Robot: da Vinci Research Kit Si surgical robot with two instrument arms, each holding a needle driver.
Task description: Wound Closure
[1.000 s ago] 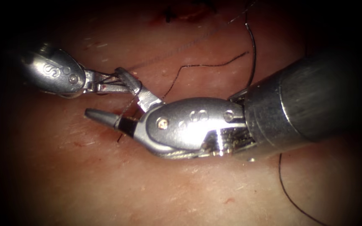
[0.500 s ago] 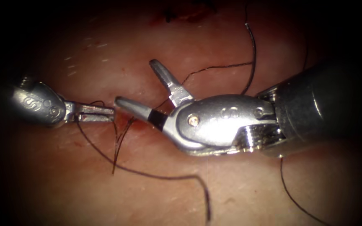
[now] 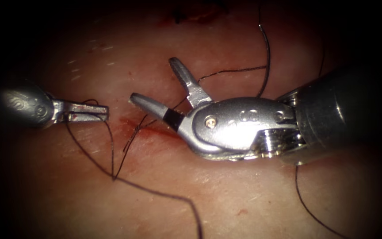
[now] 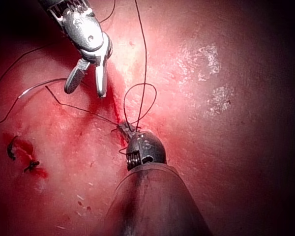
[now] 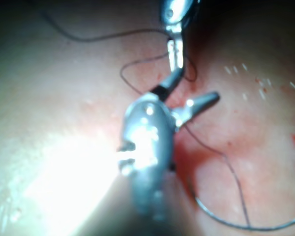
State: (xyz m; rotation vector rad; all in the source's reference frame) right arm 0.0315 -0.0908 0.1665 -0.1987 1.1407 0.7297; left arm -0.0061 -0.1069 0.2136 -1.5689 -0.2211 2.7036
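Observation:
My left tool (image 3: 89,110) lies left of the reddened stitch site (image 3: 149,129), jaws shut on the dark thread (image 3: 111,146). From there the thread drops in a slack loop onto the tissue (image 3: 244,199). My right tool (image 3: 153,82) comes in from the right, its jaws spread wide above the stitch site and holding nothing. The left wrist view has the left tool (image 4: 124,129) pinching a thread loop (image 4: 140,101), with the right tool (image 4: 86,86) open beyond it. In the right wrist view the curved needle (image 5: 246,227) rests on the tissue, free of the right tool (image 5: 196,82) and out of the tissue.
An earlier stitch with dark knots (image 3: 191,15) sits on a separate wound, apart from this cut. More thread (image 3: 266,48) arcs behind the right tool, and a strand (image 3: 306,208) trails below its shaft. Red fluid stains the tissue around the stitch site.
The left tool drew back to the left with the thread. The right tool moved right, away from it, jaws still wide. The thread now lies slack in a loop on the tissue.

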